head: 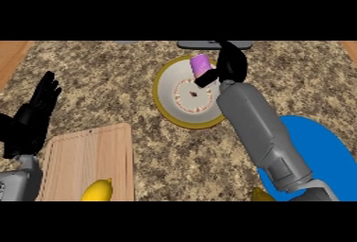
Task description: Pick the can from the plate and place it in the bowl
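Nearest, a lemon (97, 190) lies on the cutting board (87, 156), with a blue plate (320, 146) at the right. The left hand (35, 113) rests open at the left edge, fingers straight. Farther, the right hand (229, 66) curls its fingers round the purple can (200, 65) above the bowl (171, 97).

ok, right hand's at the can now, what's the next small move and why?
Probably lower the can a little, then open the fingers. The right hand holds it over the far rim of the bowl, well away from the blue plate. Whether it already touches the bowl can't be told.
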Tool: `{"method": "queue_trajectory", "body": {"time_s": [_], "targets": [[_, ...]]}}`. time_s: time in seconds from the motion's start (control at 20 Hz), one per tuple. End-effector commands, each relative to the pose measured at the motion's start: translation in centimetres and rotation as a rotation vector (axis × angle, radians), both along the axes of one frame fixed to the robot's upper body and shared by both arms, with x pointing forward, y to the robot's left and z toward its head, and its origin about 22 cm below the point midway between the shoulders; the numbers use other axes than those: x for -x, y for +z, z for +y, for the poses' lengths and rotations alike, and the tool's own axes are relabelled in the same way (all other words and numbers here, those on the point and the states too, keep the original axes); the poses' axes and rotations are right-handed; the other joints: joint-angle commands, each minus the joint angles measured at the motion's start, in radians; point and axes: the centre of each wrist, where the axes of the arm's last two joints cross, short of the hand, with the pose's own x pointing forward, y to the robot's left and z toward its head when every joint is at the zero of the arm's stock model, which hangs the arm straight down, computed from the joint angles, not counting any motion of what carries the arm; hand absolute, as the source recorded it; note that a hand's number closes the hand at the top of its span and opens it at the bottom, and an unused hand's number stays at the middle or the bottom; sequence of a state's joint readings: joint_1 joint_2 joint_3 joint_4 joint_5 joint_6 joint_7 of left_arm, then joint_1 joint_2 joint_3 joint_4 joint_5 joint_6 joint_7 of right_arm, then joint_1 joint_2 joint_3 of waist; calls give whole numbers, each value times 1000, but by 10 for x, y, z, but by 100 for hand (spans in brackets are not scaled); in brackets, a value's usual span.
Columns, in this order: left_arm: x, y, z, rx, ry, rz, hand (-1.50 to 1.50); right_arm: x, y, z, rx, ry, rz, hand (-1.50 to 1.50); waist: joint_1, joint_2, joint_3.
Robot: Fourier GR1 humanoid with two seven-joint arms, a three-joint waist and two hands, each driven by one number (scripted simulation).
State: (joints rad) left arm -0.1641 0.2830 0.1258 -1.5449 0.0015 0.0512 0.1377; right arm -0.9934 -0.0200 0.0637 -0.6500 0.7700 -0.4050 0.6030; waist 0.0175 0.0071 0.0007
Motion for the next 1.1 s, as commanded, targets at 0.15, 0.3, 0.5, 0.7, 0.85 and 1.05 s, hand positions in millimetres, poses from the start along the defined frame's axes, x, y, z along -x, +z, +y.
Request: {"method": "queue_trajectory", "body": {"time_s": [0.15, 0.3, 0.5, 0.7, 0.85, 1.05], "targets": [[5, -5, 15, 9, 30, 7, 0, 8, 23, -26, -405, -111, -370, -150, -19, -9, 2], [1, -1, 3, 10, 34, 17, 0, 13, 41, -45, -563, -116, -457, -150, -37, -15, 2], [5, -9, 10, 3, 19, 4, 0, 39, 2, -84, -601, -127, -418, -150, -24, -9, 0], [7, -15, -3, 5, 56, 11, 0, 90, -1, -135, -611, -94, -383, -150, -47, -16, -1], [18, -2, 8, -13, 34, 9, 0, 131, -13, -165, -631, -65, -391, -150, -43, -18, 0], [3, 3, -14, 10, 34, 27, 0, 157, -1, -193, -746, 1, -397, -150, -36, -12, 0]]}}
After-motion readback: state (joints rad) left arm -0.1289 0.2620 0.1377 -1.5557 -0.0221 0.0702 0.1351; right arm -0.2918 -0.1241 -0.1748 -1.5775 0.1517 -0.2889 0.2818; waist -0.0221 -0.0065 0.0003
